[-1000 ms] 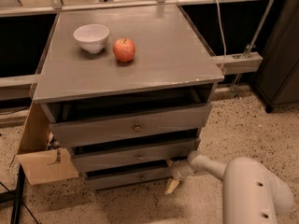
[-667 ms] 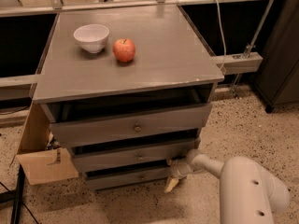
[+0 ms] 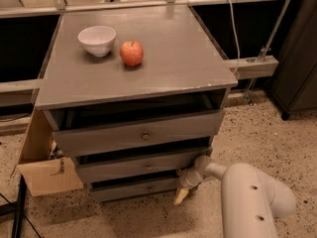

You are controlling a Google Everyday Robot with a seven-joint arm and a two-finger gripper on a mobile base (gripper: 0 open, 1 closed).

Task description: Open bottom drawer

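The bottom drawer (image 3: 133,189) is the narrowest grey front at the foot of the grey cabinet (image 3: 148,78), with a small dark knob (image 3: 151,187) at its centre. It sits below the mid-sized drawer (image 3: 141,166) and the widest top drawer (image 3: 138,135). Dark gaps show above each of the three fronts. My gripper (image 3: 181,192) is at the right end of the bottom drawer front, low by the floor, with a yellowish tip pointing down. My white arm (image 3: 247,192) reaches in from the lower right.
A white bowl (image 3: 97,39) and a red apple (image 3: 132,52) stand on the cabinet top. A cardboard box (image 3: 47,175) leans at the cabinet's left. A dark cabinet (image 3: 299,48) stands at the right, with a wooden rail and cable (image 3: 250,66) behind. The floor is speckled.
My arm's white body has shifted slightly left, toward the cabinet. The gripper stays at the right end of the bottom drawer. The drawers look unchanged.
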